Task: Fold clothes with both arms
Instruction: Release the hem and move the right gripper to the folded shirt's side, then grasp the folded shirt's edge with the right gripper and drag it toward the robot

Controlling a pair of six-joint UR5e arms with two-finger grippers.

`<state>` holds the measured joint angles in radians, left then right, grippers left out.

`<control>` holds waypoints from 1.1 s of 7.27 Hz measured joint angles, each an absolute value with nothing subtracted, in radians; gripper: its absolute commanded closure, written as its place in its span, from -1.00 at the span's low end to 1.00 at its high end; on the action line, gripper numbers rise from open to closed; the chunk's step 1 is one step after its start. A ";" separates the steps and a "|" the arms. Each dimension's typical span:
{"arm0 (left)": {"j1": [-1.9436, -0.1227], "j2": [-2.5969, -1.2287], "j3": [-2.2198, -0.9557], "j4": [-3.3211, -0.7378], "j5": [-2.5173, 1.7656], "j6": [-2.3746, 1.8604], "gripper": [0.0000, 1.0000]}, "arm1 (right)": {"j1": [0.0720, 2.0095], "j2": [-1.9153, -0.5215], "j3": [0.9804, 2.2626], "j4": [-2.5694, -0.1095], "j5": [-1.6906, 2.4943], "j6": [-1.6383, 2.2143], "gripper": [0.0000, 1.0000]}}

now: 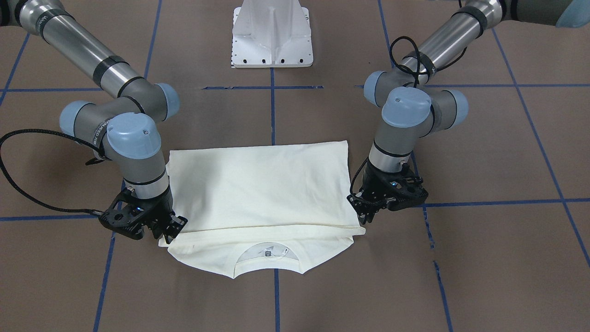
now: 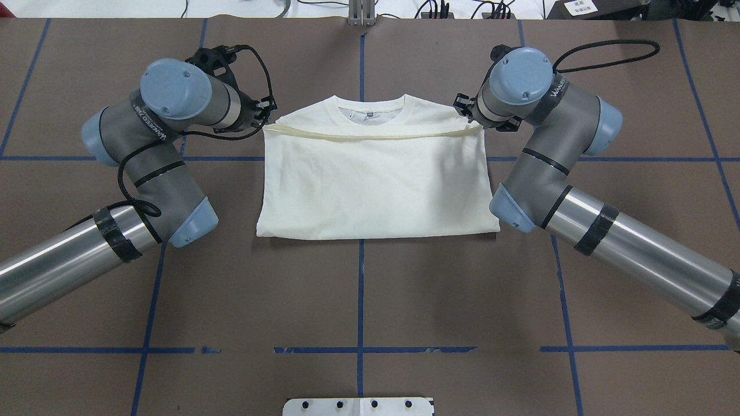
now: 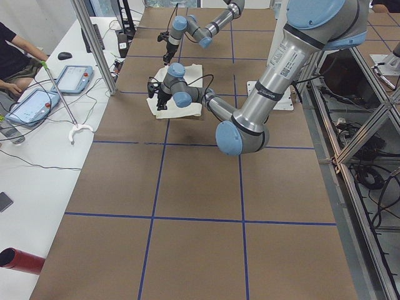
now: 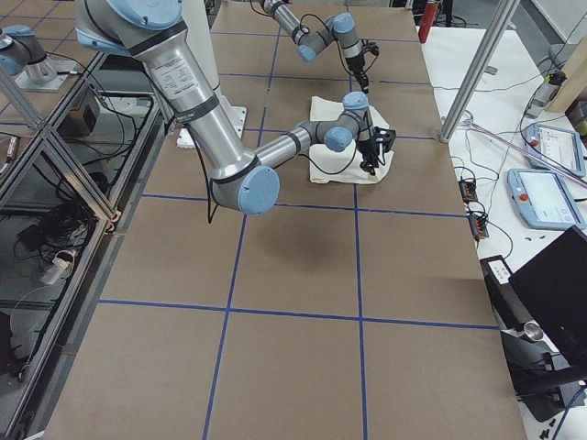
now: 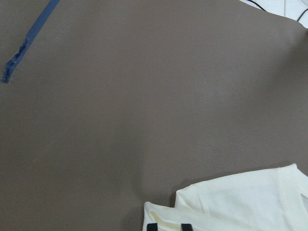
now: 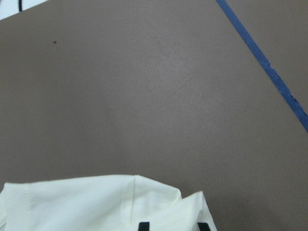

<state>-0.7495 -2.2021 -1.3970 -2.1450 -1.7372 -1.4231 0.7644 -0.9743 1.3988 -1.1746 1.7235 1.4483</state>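
Cream T-shirt point(image 2: 370, 185) folded in half on the brown table point(image 2: 636, 260), midway along its length and nearer the operators' long edge than the robot's. Neckline point(image 1: 269, 267) toward that edge, fold line toward the white pedestal point(image 1: 272, 34).

Front-facing view: left gripper point(image 1: 364, 216) and right gripper point(image 1: 170, 230) each stand at one end of the upper layer's free edge, on the cloth's corners. In the overhead view the wrists hide both pincers.

Wrist views show the jaw tips. The left fingertips point(image 5: 152, 226) and right fingertips point(image 6: 143, 225) stand apart, released, with cloth lying between them.

The plain cream side faces up, smooth. A white label point(image 1: 271, 252) shows inside the ribbed neckline. The upper layer stops just short of the collar.
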 measured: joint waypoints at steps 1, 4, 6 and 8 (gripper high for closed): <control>-0.751 -2.199 -1.423 -2.151 -1.740 -1.424 -0.15 | 0.748 -1.045 1.501 -1.162 1.727 1.469 -0.48; -0.752 -2.183 -1.451 -2.161 -1.740 -1.456 -0.14 | 0.661 -1.246 1.714 -1.126 1.723 1.673 -0.59; -0.751 -2.172 -1.456 -2.172 -1.739 -1.480 -0.13 | 0.610 -1.319 1.731 -1.056 1.717 1.794 -0.64; -0.750 -2.169 -1.460 -2.174 -1.737 -1.484 -0.12 | 0.579 -1.349 1.737 -1.038 1.705 1.831 -0.64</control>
<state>-0.7502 -2.1694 -1.4600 -2.1744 -1.7371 -1.4837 0.5790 -1.3487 1.7375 -1.0377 1.7048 1.8308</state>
